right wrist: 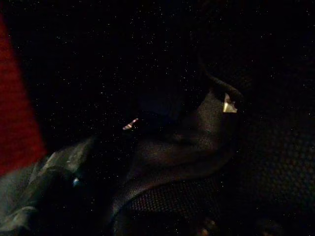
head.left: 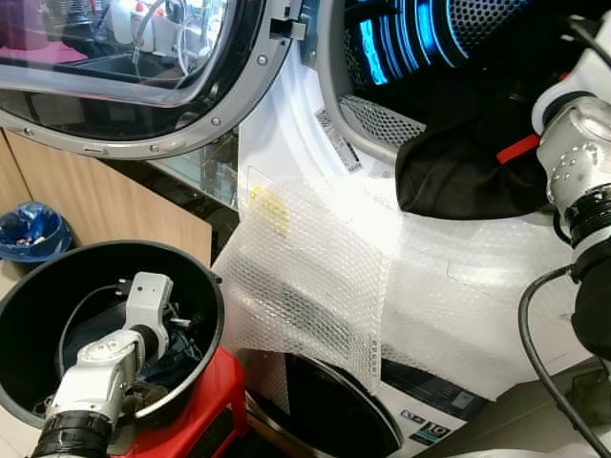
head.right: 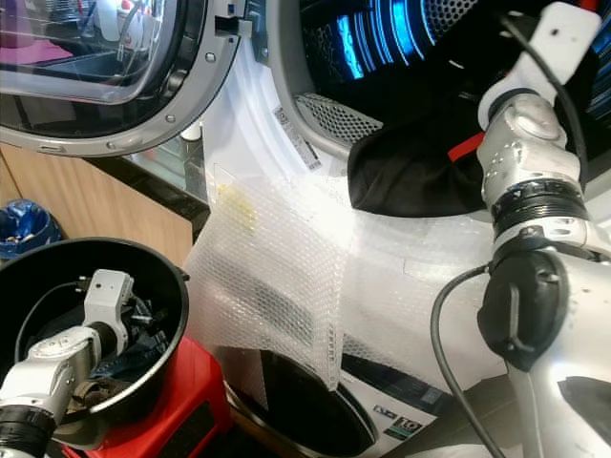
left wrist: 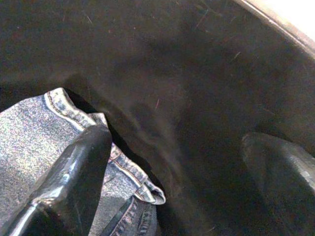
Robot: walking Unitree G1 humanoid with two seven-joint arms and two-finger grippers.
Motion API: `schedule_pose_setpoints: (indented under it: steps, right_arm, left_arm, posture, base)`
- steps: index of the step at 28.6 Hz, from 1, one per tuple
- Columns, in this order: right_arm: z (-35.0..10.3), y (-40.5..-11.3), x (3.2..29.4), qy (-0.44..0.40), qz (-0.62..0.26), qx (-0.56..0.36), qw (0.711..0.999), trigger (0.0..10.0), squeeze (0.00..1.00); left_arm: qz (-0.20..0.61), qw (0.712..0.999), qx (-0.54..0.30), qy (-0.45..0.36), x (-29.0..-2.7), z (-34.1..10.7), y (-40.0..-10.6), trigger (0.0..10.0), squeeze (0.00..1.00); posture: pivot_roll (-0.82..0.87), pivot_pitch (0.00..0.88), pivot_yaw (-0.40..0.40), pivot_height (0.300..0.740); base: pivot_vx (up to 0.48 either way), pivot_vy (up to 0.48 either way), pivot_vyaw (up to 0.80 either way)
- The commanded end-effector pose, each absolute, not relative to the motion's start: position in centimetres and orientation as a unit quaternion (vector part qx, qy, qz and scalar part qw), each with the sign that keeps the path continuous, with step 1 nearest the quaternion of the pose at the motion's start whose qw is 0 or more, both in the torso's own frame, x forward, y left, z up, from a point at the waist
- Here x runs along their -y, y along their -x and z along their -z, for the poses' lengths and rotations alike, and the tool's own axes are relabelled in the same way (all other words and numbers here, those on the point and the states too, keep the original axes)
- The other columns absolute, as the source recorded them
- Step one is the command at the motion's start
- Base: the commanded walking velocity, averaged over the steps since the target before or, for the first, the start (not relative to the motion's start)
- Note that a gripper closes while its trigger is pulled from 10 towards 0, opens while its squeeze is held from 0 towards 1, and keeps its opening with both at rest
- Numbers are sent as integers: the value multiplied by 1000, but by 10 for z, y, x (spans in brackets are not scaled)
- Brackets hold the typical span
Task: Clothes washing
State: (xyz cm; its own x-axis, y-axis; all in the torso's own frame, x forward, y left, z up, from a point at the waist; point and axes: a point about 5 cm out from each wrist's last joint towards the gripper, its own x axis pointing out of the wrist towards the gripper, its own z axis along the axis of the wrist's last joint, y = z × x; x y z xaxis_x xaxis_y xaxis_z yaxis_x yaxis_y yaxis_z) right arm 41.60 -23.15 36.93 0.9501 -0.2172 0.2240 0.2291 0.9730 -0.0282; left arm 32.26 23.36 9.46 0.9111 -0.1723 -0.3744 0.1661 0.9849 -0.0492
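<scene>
The robot stands in front of a white washing machine [head.left: 458, 315] whose round door [head.left: 143, 86] is swung open to the robot's left, and the front of the machine is covered with a sheet of bubble wrap [head.left: 315, 277]. The drum [head.left: 430, 38] shows blue light on its perforated wall. A black garment [head.left: 468, 162] lies in the drum opening and hangs a little over the lower rim. The right arm [head.right: 525, 162] reaches up into this opening, just beside the black garment; its wrist view is very dark, showing only folds of dark cloth and a red patch, so it cannot be told whether the right gripper is wide or closed. On the robot's left, a black round basin [head.left: 191, 277] sits on a red stool [head.left: 205, 401]. The left gripper [left wrist: 182, 162] is lowered inside the basin, and its two black fingers [left wrist: 78, 177] are spread wide apart. One finger touches a piece of blue denim clothing [left wrist: 29, 142] that lies at the bottom against the dark wall; the other finger is beside the bare wall. The denim is not gripped. A blue bin [head.left: 33, 234] stands on the floor near a wooden cabinet [head.left: 105, 200].
</scene>
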Motion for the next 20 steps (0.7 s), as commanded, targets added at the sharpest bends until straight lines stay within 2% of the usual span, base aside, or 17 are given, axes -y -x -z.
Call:
schedule_pose_setpoints:
  steps: [1, 11, 20]
  right_arm:
    - [-367, -414, 242, 38, 129, 107, 985, 10000, 1000]
    - [-390, -410, 230, 117, 95, 187, 971, 10000, 1000]
    - [-405, -402, 237, 146, 140, 244, 948, 10000, 1000]
  left_arm:
    - [115, 976, -182, 13, -217, -99, -328, 10000, 0]
    - [120, 976, -181, 11, -214, -99, -330, 10000, 0]
    - [122, 976, -182, 6, -214, -99, -329, 10000, 0]
  posture:
    - [52, 59, -171, 740]
    - [48, 54, -171, 740]
    - [55, 56, -170, 740]
  base:
    - [0, 0, 0]
    - [0, 0, 0]
    - [0, 0, 0]
